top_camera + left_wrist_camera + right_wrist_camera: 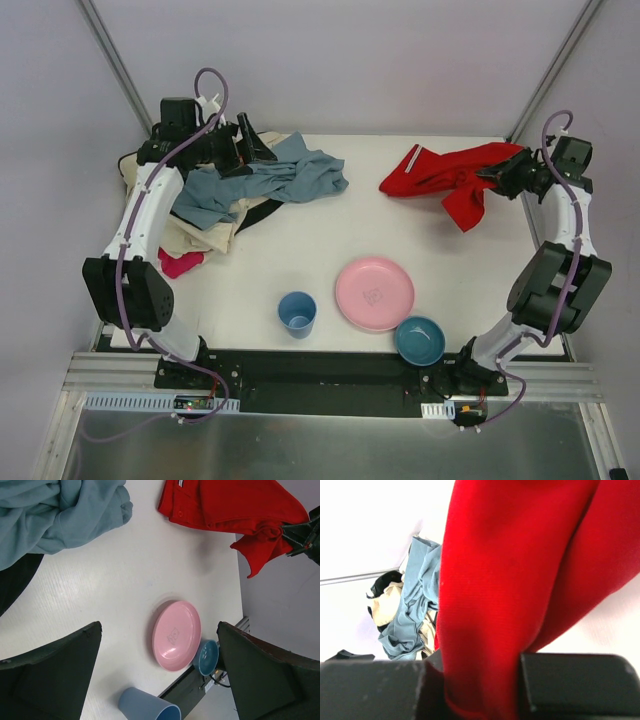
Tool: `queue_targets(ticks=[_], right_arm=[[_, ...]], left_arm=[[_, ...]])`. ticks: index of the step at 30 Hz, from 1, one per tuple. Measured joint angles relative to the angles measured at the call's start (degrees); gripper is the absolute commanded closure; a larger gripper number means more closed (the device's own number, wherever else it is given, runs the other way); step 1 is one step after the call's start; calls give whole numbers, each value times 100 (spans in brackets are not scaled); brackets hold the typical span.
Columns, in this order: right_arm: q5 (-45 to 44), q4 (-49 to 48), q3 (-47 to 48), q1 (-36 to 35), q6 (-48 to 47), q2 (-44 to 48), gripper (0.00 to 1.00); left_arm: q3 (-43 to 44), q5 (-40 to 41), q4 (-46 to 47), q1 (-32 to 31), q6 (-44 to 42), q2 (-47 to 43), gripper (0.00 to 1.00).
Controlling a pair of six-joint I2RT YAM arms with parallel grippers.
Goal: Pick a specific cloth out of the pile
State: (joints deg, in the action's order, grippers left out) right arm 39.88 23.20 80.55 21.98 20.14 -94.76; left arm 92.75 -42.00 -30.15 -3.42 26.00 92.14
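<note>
Cloth (450,175) red, clamped in right gripper (497,178) | left gripper (248,152) wide open above pile (215,215) | plate (350,300), cup (297,312), bowl (419,340) at front

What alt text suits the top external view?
The right claw holds the red cloth at far right, apart from the pile at far left, beside the open left claw. A pink plate, blue cup and teal bowl sit nearer the camera.

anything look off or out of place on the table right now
Nothing looks spilled or broken. The red cloth lies apart from the pile, one end bunched in the shut right gripper, which fits the job. The only oddity is the teal bowl, which sits right at the near edge of the table.
</note>
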Motion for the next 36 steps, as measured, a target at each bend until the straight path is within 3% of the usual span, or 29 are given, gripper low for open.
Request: queue_targets(ticks=[13, 23, 33, 36], right_arm=[[-179, 44, 245, 203, -44, -144, 99], [-951, -479, -1827, 212, -92, -107, 99], [-1279, -968, -2693, 216, -184, -109, 78], [-1351, -1032, -2885, 216, -216, -83, 53]], left_arm=[[-389, -4, 33, -2, -31, -330, 1], [-704, -2, 35, -42, -57, -629, 1], [-1233, 20, 57, -42, -116, -1047, 1], [-1384, 28, 72, -42, -118, -1182, 1]])
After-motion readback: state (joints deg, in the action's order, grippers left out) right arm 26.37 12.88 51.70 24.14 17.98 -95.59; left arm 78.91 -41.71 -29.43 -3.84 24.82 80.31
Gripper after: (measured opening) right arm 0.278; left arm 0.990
